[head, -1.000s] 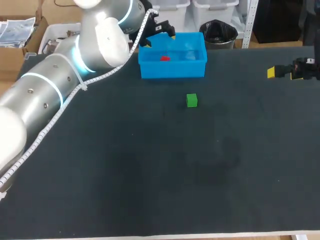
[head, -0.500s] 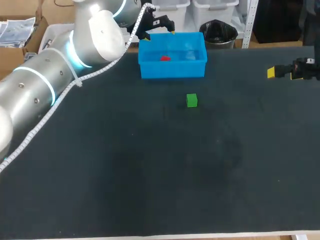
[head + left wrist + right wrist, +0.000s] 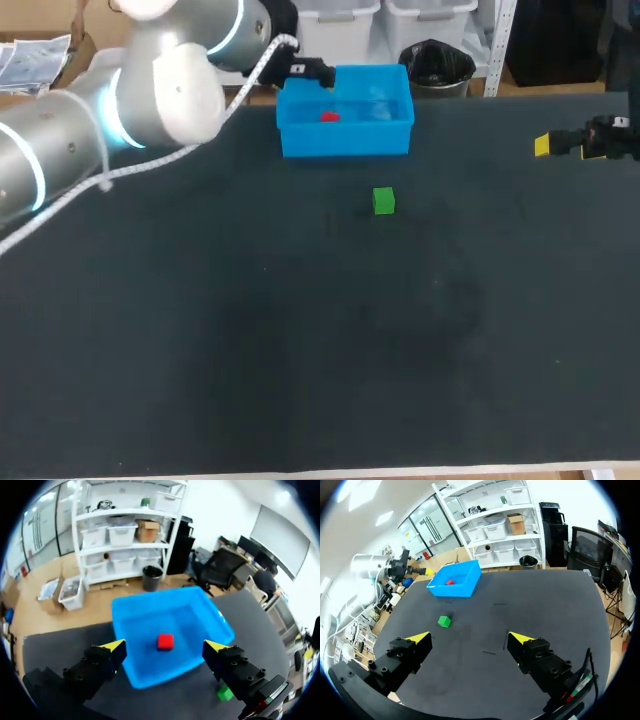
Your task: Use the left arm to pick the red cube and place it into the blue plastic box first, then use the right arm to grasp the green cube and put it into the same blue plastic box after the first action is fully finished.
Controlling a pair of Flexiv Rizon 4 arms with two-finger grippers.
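Observation:
The red cube [image 3: 329, 117] lies inside the blue plastic box [image 3: 345, 140] at the table's far edge. My left gripper [image 3: 312, 72] hangs at the box's back left corner. In the left wrist view it [image 3: 165, 645] is open and holds nothing, with the red cube [image 3: 165, 641] resting on the floor of the box [image 3: 147, 674] well ahead of the fingers. The green cube [image 3: 384, 201] sits on the mat in front of the box. My right gripper [image 3: 560, 145] stays open at the far right, away from the green cube [image 3: 444, 621].
The dark mat [image 3: 300, 330] covers the whole table. Only the box and the green cube stand on it. My left arm [image 3: 120, 110] stretches across the back left corner.
My left arm has shifted, but its gripper is still at the box's back left corner. The red cube, green cube and right arm have not moved.

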